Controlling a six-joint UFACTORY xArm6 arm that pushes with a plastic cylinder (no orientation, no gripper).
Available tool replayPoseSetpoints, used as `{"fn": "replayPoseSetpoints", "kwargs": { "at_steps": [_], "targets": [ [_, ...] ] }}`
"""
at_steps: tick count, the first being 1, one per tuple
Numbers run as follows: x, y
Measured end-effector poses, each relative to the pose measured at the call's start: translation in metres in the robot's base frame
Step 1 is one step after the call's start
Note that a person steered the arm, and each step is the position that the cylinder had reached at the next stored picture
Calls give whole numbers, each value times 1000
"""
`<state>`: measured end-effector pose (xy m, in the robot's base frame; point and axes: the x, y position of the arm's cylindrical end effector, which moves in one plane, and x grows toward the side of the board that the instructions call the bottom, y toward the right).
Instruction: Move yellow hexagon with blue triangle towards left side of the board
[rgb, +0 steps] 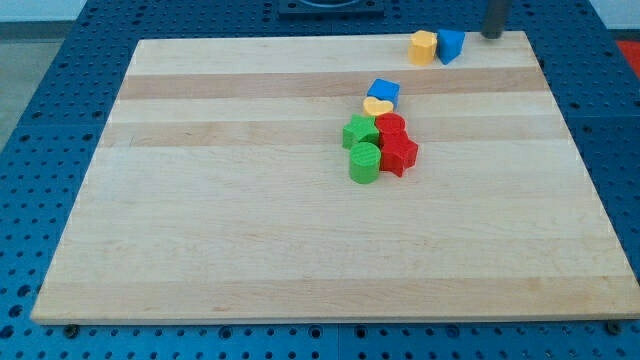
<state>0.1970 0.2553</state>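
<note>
nearest, a green cylinder (364, 162) fronts the clustered blocks, while my tip (493, 34) (no claw to open) stands just right of the blue triangle (451, 46) touching the yellow hexagon (424, 47) at the surface's (250, 250) top edge.

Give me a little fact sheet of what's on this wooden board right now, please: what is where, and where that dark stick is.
Board: wooden board
Top right pair: yellow hexagon touching blue triangle
My tip: just to the view's right of the blue triangle, apart from it
Middle cluster: blue block, yellow heart, green star, green cylinder, two red blocks
</note>
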Motion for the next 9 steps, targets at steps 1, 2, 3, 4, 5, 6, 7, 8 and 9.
{"fn": "replayPoseSetpoints", "kwargs": {
  "at_steps": [1,2,3,4,5,6,7,8,9],
  "targets": [
    [18,-42],
    [37,-101],
    [38,-145],
    [38,-184],
    [39,-174],
    [30,-127],
    [0,-124],
    [-4,-168],
    [15,-248]
  ]
}}
